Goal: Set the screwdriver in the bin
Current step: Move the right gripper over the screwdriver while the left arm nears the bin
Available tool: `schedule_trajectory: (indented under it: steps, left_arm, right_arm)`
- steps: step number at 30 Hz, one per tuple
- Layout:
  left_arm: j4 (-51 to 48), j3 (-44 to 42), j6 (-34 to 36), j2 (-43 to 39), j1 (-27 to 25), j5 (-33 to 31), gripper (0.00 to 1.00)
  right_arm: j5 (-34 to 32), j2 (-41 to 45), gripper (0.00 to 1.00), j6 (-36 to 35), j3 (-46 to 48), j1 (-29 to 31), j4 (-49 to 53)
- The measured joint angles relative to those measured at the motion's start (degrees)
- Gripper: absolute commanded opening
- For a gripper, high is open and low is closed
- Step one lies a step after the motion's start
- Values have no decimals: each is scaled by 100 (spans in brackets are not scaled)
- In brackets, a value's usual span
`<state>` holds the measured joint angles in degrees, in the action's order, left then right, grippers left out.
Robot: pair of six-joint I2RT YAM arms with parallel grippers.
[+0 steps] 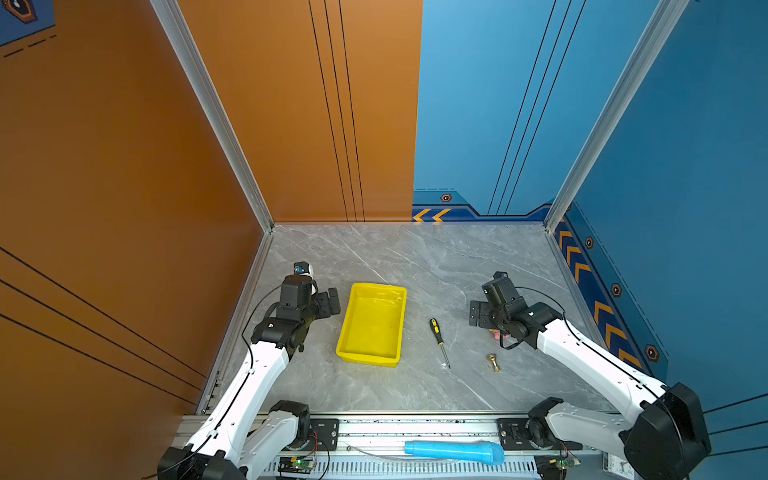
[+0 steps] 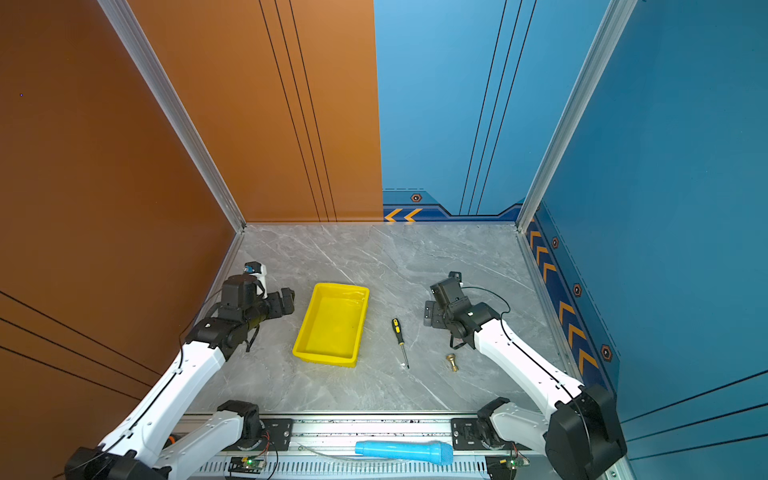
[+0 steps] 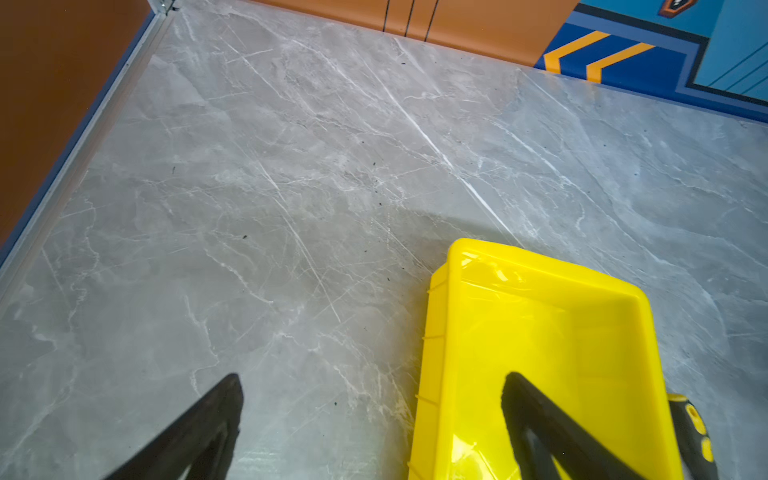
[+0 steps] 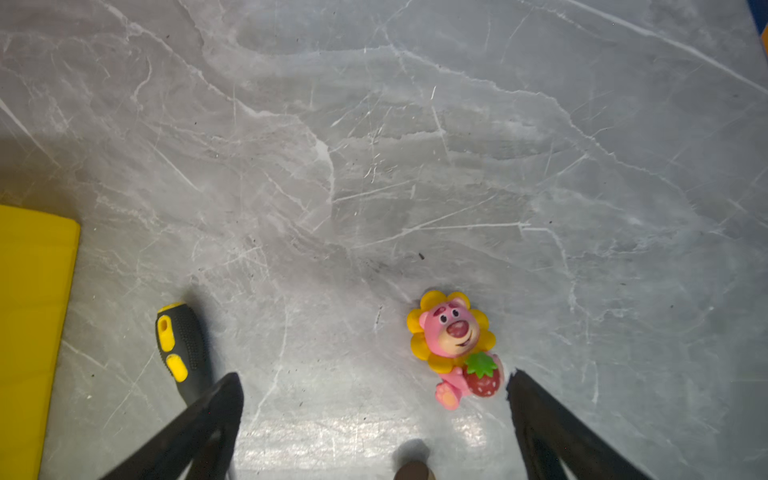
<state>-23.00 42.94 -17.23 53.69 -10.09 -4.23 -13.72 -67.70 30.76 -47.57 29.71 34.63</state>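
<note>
Surface: grey marbled table (image 1: 415, 257), orange wall on my left, blue on my right.
Bin: yellow bin (image 1: 372, 328) mid-table, its floor bare.
Screwdriver: screwdriver (image 1: 436, 330) lies flat on the table just right of the bin, not touching it, handle toward the back wall.
Around: brass bell-shaped piece (image 1: 493, 362) near the shaft tip; pink bear figurine (image 4: 455, 345) lies under my right arm.
Left jaws: spread wide, holding nothing, hanging above the table left of the bin.
Right jaws: spread wide, gripping nothing, above the table beside the screwdriver handle and bear.
</note>
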Motion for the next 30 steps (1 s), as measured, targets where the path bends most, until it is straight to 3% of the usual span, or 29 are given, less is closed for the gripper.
schedule_trajectory:
  steps: [13, 19, 30]
  left_arm:
    - [-437, 20, -4, -208, -850, 776, 98]
    - [-396, -181, -264, -431, -914, 885, 98]
    - [-341, -264, -542, -579, -1062, 903, 98]
  right_arm:
    - [-4, -518, 100, 680, -85, 951, 98]
    - [26, -999, 100, 723, -136, 1399, 57]
    - [297, -2260, 93, 527, -911, 1552, -315]
